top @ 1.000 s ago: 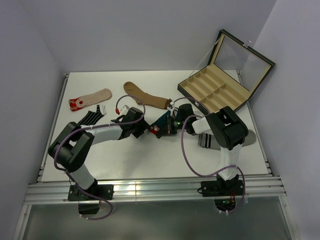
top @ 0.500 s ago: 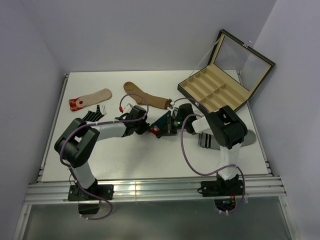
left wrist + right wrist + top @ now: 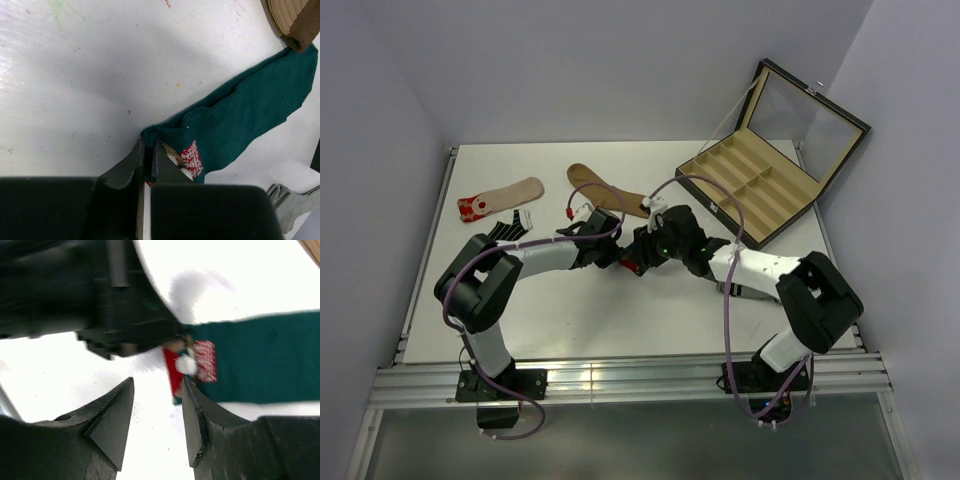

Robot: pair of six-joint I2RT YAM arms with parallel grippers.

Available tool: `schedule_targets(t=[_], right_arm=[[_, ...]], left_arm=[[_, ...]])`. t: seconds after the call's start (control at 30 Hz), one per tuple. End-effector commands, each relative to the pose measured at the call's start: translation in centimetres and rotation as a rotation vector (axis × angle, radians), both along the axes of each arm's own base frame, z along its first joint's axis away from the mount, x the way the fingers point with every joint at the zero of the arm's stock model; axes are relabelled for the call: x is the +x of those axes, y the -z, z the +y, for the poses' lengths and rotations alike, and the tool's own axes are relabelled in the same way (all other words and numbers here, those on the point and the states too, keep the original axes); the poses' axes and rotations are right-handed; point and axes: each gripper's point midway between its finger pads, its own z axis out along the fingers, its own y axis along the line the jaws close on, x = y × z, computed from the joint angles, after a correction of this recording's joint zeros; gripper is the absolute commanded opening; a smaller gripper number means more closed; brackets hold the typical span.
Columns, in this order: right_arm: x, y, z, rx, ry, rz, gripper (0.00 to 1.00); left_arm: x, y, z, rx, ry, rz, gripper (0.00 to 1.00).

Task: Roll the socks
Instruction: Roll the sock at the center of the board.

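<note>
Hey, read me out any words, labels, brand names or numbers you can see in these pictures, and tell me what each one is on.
None: no view shows a readable word, number or brand mark.
On the teal sock, the red and white patch is a picture, not lettering.
On the compartment box, no label shows.

Five socks (teal sock, brown sock, beige sock, striped sock, grey sock), one case, two arms.
</note>
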Motion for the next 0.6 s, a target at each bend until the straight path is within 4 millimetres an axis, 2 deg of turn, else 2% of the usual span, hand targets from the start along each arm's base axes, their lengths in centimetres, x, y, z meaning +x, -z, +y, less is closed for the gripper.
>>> schedule_targets(t=[0.0, 0.13, 0.4, 0.57], right_arm=[[1.1, -0.4, -0.3, -0.18, 0.008, -0.193, 0.51], [1.2, 0.1, 1.0, -0.197, -0.025, -0.224, 0.51], [0.6, 4.2, 1.8, -0.273, -0.073, -0.202, 0.51], [-0.3, 5.4, 2.4, -0.325, -0.118, -0.219, 0.5]], left_arm=[[-0.6, 0.5, 0.1, 0.061, 0.037, 0.019, 0.0], [-0.6, 0.4, -0.1, 0.058, 0.042, 0.02, 0.01], [-0.6, 0.2, -0.3, 0.051, 0.046, 0.017, 0.01], [-0.6, 0.4, -0.3, 0.053, 0.043, 0.024, 0.01]])
